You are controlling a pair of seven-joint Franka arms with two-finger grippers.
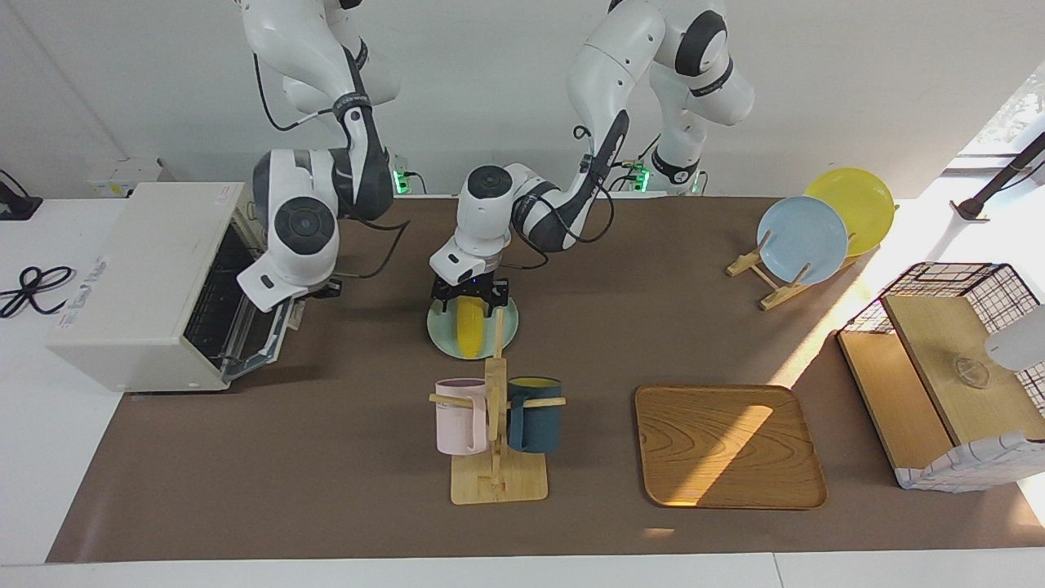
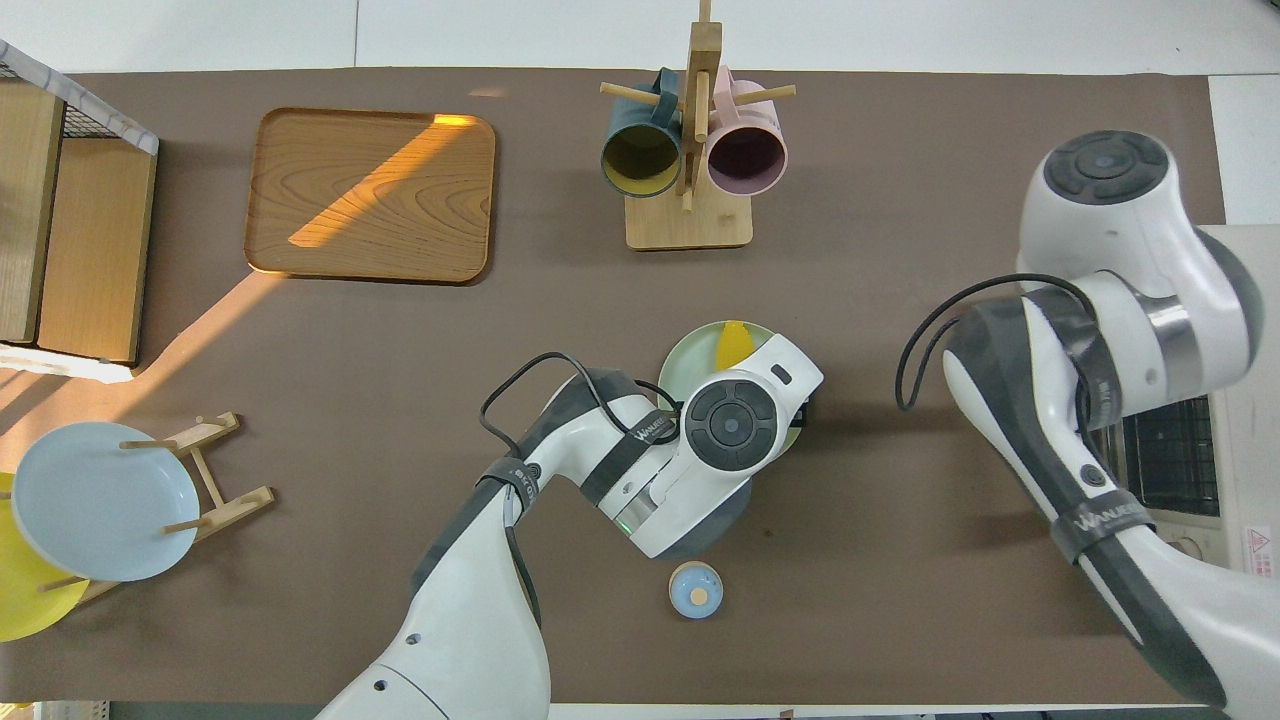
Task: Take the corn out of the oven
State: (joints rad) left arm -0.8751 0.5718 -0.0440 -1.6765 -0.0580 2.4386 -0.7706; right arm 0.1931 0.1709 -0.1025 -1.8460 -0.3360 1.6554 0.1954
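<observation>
Mug rack (image 1: pixel 496 457) up front; my left hand (image 1: pixel 471 304) spread wide over corn (image 1: pixel 470 327) on the plate (image 1: pixel 508 333). Smooth, slippery cob, I'd grip mid-length. Right hand (image 1: pixel 314 287) shut by oven (image 1: pixel 139 286).

A brown mat (image 1: pixel 326 457) covers the white table (image 1: pixel 49 457) here; behind it a plain white wall (image 1: pixel 490 82) runs the whole width; bright daylight streams in from a window (image 1: pixel 1008 114) at the left arm's end, laying a warm stripe across the mat; a black cable (image 1: pixel 33 286) lies coiled on the white table.
</observation>
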